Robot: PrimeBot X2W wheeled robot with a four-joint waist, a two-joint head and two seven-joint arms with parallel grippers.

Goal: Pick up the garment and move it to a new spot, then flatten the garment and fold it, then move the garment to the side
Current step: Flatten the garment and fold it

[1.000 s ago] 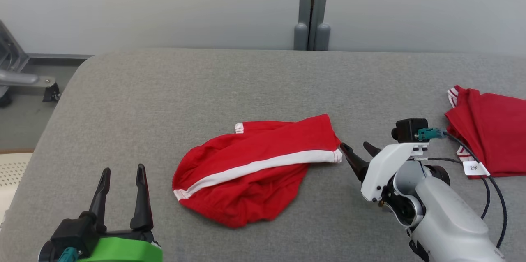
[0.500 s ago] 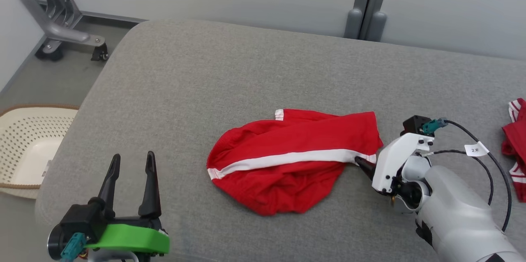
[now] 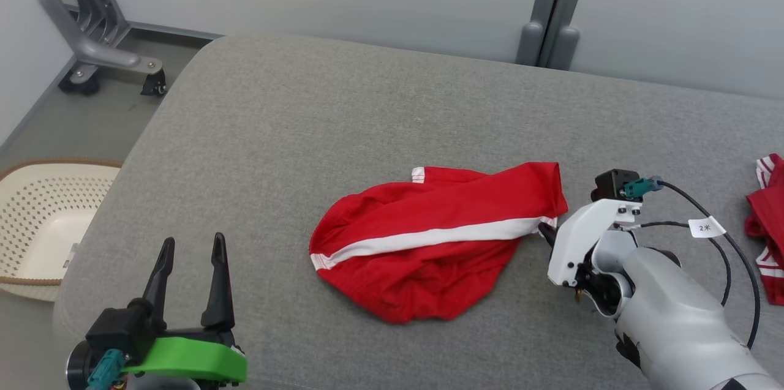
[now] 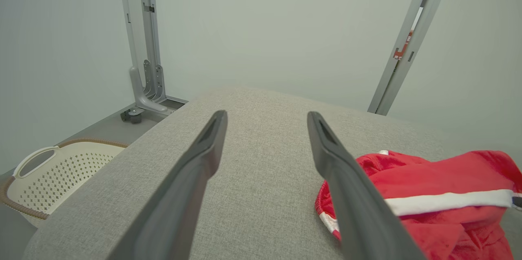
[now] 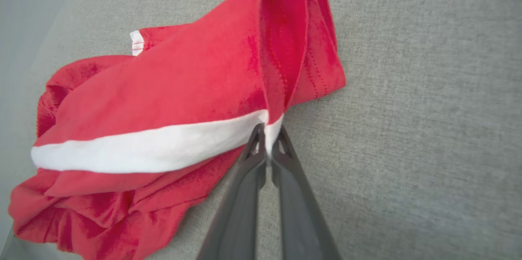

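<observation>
One crumpled red garment with a white side stripe (image 3: 441, 206) lies near the middle of the grey padded counter (image 3: 306, 102), its long axis following that stripe from the robot's left to its right. At the stripe's right end the right gripper (image 3: 545, 232) is pinched closed on the fabric edge, so the cloth trails leftward from it. The left gripper (image 3: 192, 242) hangs spread and empty, well apart. A cream perforated basket (image 3: 55, 163) stands on the floor to the left; its visible part holds nothing.
</observation>
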